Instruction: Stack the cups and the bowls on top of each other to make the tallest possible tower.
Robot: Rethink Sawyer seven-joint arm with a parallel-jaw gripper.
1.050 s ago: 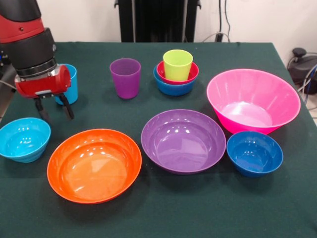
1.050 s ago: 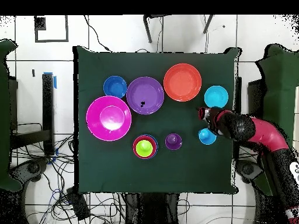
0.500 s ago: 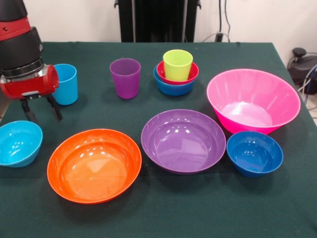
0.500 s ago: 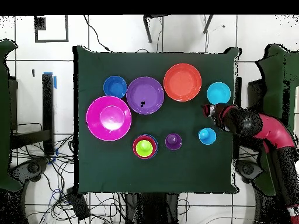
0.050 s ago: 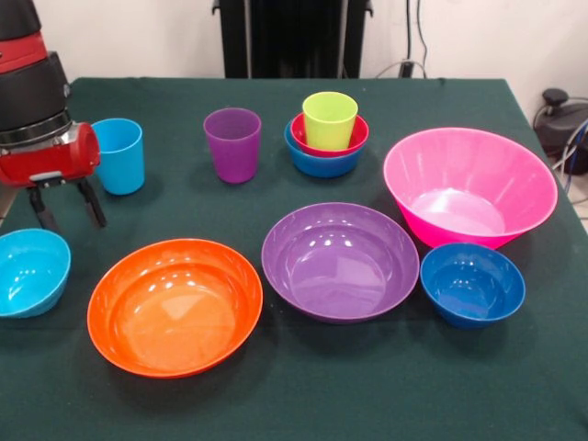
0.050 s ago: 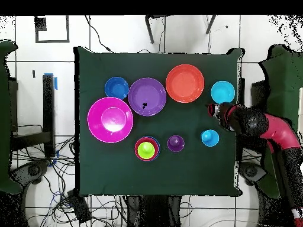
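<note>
Moved: gripper (image 5: pixel 62 205) had shifted toward 9 o'clock in front view since a second earlier; cyan bowl (image 5: pixel 30 272) slid the same way, now cut by the frame edge.
Gripper: fingers apart, holding nothing, hanging just above the cyan bowl's far rim, light blue cup (image 5: pixel 119 155) close at its 2 o'clock.
Tower: blue bowl (image 5: pixel 321 162), red bowl (image 5: pixel 354 138), lime green cup (image 5: pixel 329 119) nested, mouths up, axis vertical, at table's 12 o'clock.
Purple cup (image 5: pixel 232 144): upright, at 9 o'clock of tower.
</note>
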